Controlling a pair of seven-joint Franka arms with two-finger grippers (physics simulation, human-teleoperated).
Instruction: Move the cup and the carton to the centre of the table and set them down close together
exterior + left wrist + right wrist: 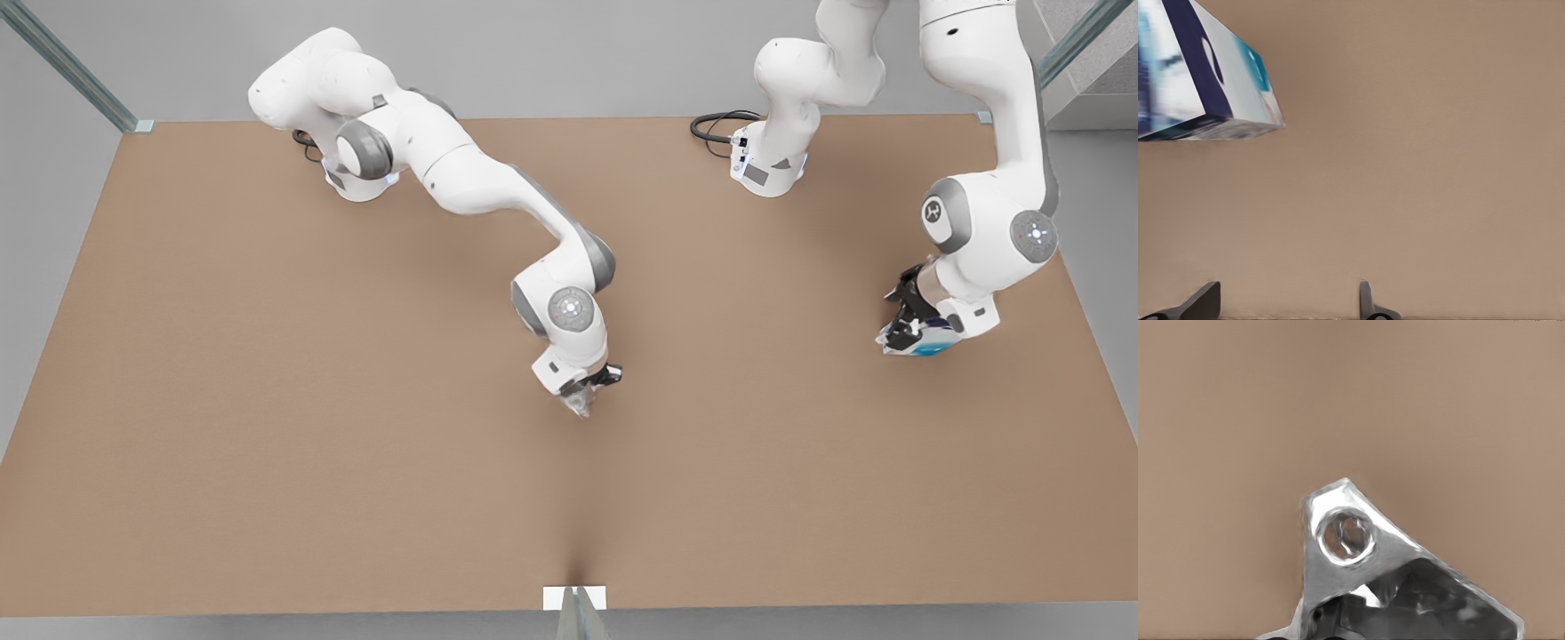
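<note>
The light-grey faceted cup (579, 404) hangs tilted at the tip of my right gripper (594, 384), near the middle of the brown table (267, 400). In the right wrist view the cup (1358, 567) sits close up, its small handle ring facing the camera, and the gripper looks shut on it. At the front view's right, the white carton (929, 343) with blue and teal print lies under my left gripper (900, 324). In the left wrist view the fingers (1368, 303) stand apart with bare table between them. The carton (1205, 73) lies beyond them, off to one side.
Both arm bases stand along the table's far edge, each with a black cable (716, 124) beside it. A white bracket (574, 597) sits at the middle of the near edge. Metal frame posts (67, 67) rise at the far corners.
</note>
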